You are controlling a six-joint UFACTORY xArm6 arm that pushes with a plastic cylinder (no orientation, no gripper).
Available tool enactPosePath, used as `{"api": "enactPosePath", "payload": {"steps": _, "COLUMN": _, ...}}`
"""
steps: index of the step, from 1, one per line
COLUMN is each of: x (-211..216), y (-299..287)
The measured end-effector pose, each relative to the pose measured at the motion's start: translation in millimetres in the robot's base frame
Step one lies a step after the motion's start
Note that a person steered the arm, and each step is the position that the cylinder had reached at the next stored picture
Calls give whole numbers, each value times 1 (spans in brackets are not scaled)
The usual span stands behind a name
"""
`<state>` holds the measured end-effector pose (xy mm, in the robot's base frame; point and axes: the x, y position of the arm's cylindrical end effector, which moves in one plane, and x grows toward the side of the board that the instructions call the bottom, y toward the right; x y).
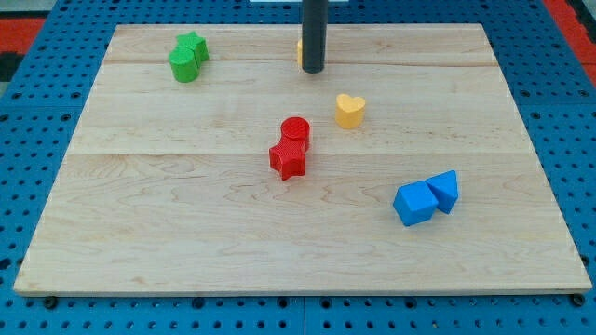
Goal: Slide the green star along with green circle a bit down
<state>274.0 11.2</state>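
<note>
1. My tip (313, 71) rests on the board (186, 242) at twelve o'clock, holding nothing.
2. The green star (195, 46) and green circle (183, 66) touch at ten o'clock, well apart from it.

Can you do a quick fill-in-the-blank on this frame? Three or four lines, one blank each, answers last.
1. The green star and green circle sit touching at the board's top ____ corner.
2. My tip partly hides a block coloured ____.
3. The red star touches the red ____.
4. The yellow heart lies to the view's ____ of the red pair.

Answers: left; yellow; circle; right
</note>
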Motion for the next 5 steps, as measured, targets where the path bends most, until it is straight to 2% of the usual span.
{"api": "enactPosePath", "payload": {"steps": 1, "x": -1, "y": -36}}
{"api": "enactPosePath", "payload": {"steps": 3, "x": -70, "y": -142}}
{"api": "enactPosePath", "payload": {"steps": 4, "x": -66, "y": -199}}
{"api": "enactPosePath", "payload": {"steps": 5, "x": -20, "y": -178}}
